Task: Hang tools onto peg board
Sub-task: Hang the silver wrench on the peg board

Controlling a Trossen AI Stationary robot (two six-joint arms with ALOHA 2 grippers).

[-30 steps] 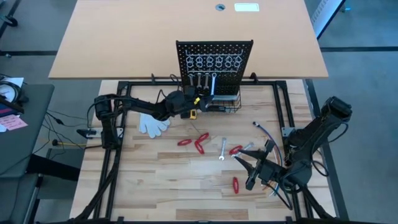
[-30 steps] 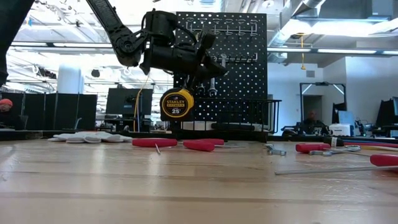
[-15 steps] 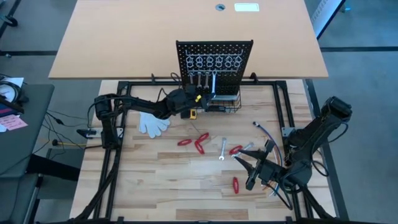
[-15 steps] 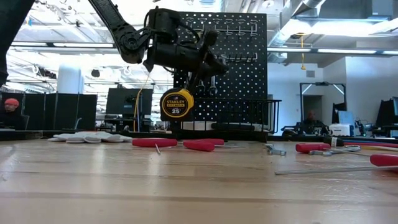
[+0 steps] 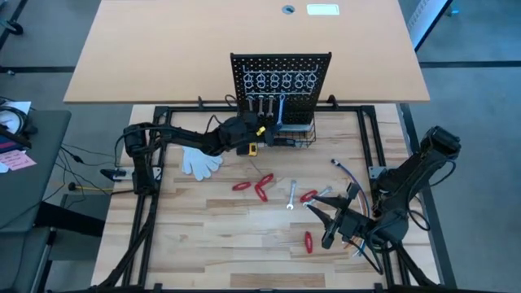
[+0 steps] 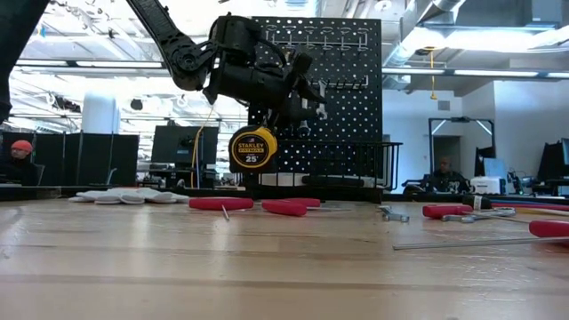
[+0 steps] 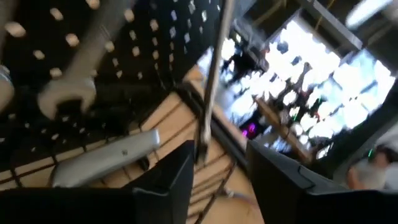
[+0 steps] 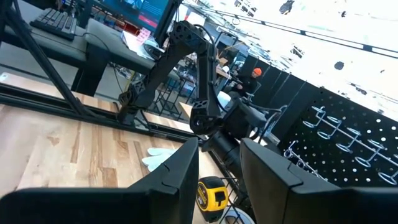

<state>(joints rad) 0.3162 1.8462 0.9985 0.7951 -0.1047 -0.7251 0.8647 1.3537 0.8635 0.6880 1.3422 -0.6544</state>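
Tool (image 5: 262, 130) parted beside hanging silver wrench (image 5: 279, 109).

My high view is evenly lit, shadows soft; my low view is backlit by bright ceiling lights, the peg board (image 6: 324, 98) dark; left wrist view is smeared, windows blown white.

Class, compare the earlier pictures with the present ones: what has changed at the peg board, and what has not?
The left gripper, up at the peg board, has opened its jaws around the wrench it was hanging; the wrench now hangs between them, apparently let go. The arm itself barely shifted. Unchanged: the right gripper waiting open over the table's near right, the tape measure, the glove and the loose tools on the table.
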